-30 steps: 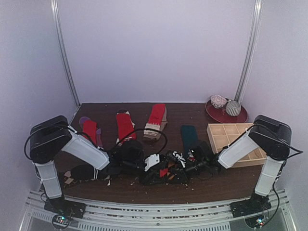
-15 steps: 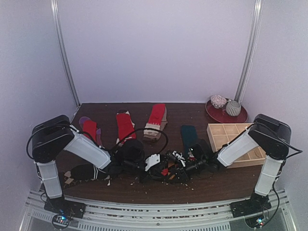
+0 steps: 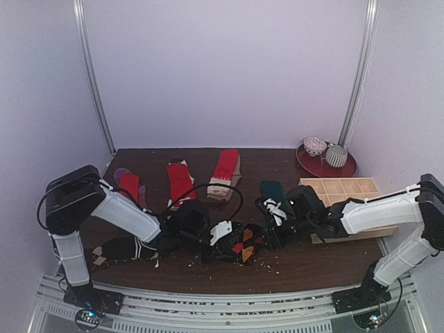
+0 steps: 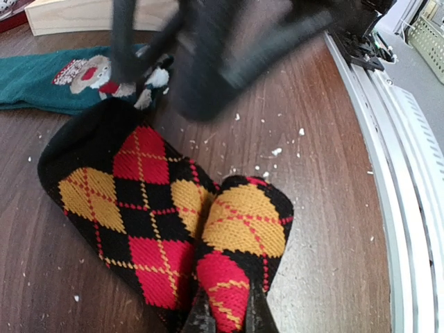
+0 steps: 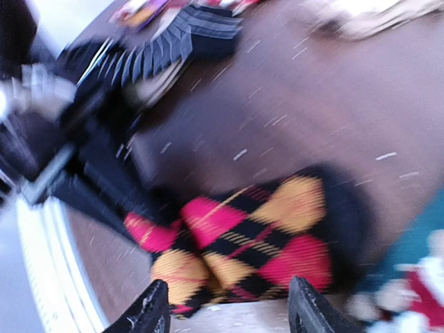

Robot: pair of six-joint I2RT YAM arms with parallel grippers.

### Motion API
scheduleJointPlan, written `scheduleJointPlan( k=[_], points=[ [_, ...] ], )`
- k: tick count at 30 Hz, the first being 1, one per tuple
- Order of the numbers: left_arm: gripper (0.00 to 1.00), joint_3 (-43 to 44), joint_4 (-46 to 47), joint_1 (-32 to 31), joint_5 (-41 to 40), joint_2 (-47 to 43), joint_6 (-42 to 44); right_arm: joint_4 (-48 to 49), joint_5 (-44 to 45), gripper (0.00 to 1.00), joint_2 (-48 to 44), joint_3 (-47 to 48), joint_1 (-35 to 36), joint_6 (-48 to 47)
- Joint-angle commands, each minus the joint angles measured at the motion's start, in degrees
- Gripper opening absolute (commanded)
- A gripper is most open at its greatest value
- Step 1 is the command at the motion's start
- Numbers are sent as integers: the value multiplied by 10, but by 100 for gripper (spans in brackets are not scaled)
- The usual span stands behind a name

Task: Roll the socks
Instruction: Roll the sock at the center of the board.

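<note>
Table (image 4: 333, 208) | wrist view alone: left fingers (image 4: 202, 320) clamp argyle sock (image 4: 152, 208) — right fingers (image 5: 150, 312) apart

Argyle sock (image 3: 243, 248) lies on table (image 3: 312, 262), left of tray (image 3: 340, 189).

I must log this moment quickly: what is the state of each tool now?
Left tool: closed, pinching the argyle sock.
Right tool: open, holding nothing.

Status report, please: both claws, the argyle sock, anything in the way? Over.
Left claw shut on argyle sock, pinching its folded end. Right claw open, empty. Teal sock close beside its far end.
</note>
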Motion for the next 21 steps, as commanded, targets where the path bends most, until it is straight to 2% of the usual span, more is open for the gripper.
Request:
scheduleJointPlan(
  k=[1, 7, 15, 21],
  points=[
    [0, -36, -88, -3, -27, -2, -22, -85, 152, 56, -13, 32, -4, 10],
    [0, -26, -83, -3, -37, -6, -27, -87, 133, 31, 93, 80, -3, 15],
    [0, -45, -83, -7, -71, -38, -28, -46, 126, 26, 178, 115, -1, 10],
    [0, -66, -81, -36, -97, -98, -3, -53, 123, 24, 259, 203, -2, -22]
  ],
)
